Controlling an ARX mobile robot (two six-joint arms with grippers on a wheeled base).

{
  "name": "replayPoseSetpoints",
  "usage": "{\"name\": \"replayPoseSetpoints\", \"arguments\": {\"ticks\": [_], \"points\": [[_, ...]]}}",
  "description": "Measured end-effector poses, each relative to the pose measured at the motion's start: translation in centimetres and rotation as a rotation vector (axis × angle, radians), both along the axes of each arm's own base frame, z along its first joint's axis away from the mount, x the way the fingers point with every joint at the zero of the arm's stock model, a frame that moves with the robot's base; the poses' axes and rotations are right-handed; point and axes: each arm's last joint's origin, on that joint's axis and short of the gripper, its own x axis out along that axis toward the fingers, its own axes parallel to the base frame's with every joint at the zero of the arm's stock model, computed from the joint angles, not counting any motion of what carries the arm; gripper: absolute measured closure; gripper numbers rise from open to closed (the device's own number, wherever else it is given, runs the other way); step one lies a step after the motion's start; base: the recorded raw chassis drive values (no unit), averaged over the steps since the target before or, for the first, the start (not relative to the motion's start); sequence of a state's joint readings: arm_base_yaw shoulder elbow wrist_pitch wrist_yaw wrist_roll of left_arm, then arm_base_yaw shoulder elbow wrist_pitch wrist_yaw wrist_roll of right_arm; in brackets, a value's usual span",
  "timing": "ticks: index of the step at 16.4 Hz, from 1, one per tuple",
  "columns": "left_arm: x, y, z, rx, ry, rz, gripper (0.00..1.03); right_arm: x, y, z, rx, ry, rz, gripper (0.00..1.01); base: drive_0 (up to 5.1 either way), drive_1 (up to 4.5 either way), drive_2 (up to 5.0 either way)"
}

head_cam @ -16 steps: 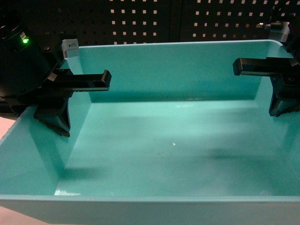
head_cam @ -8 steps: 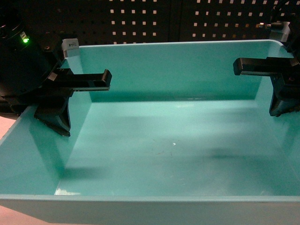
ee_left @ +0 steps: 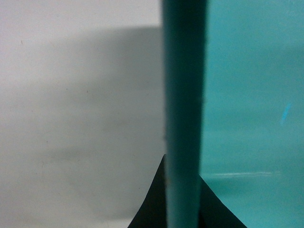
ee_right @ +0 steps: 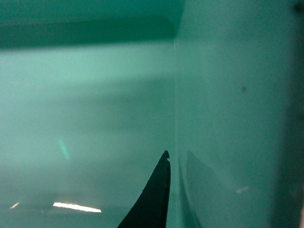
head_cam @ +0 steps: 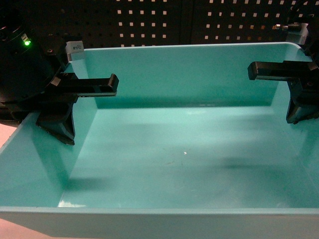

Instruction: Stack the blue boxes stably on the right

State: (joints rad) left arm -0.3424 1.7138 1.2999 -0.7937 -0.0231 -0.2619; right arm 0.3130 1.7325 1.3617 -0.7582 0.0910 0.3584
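A: Filling nearly the whole head view, the turquoise tub (head_cam: pixel 199 74) sits tilted toward the camera, open side up, with the black pegboard (head_cam: pixel 149 20) behind its far rim.

B: Left gripper (head_cam: pixel 65 107)?

A: It straddles the tub's left wall. One finger (head_cam: pixel 94 85) points down inside the tub, along that wall; the other finger hangs on the outer side. In the left wrist view the wall (ee_left: pixel 183 114) runs straight up between the two black fingertips (ee_left: pixel 152 209), one each side, both touching it. Jaws pinched on the wall.

B: What lies outside the wall there?

A: A pale grey surface (ee_left: pixel 71 95), shadowed near the wall. Tub floor on the other side of the jaws.

B: Right gripper (head_cam: pixel 299 94)?

A: Mirrored at the tub's right wall: one finger (head_cam: pixel 271 69) points down inside the tub, the body sits at the rim. The right wrist view shows only one black fingertip (ee_right: pixel 154 199) inside, just beside the wall's inner face (ee_right: pixel 228 118); the outer finger is hidden. I cannot tell whether those jaws are clamped.

B: Royal-blue crate?

A: Not seen in any view.
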Motion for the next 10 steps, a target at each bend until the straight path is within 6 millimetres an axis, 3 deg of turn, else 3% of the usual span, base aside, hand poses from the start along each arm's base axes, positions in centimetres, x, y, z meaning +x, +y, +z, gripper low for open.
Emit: {"name": "replayPoseSetpoints", "arguments": {"ticks": [6,10], "points": [[0.00,0.01,0.00,0.002,0.000,0.001,1.01,0.00,0.02,0.00,0.001,-0.001,0.001,0.93,-1.5,-1.54,-1.5],[-0.01,-0.02,0.00,0.001,0.000,0.000,1.01,0.01,0.01,0.01,0.001,-0.001,0.000,0.93,2.7,-5.97,-1.6]]}}
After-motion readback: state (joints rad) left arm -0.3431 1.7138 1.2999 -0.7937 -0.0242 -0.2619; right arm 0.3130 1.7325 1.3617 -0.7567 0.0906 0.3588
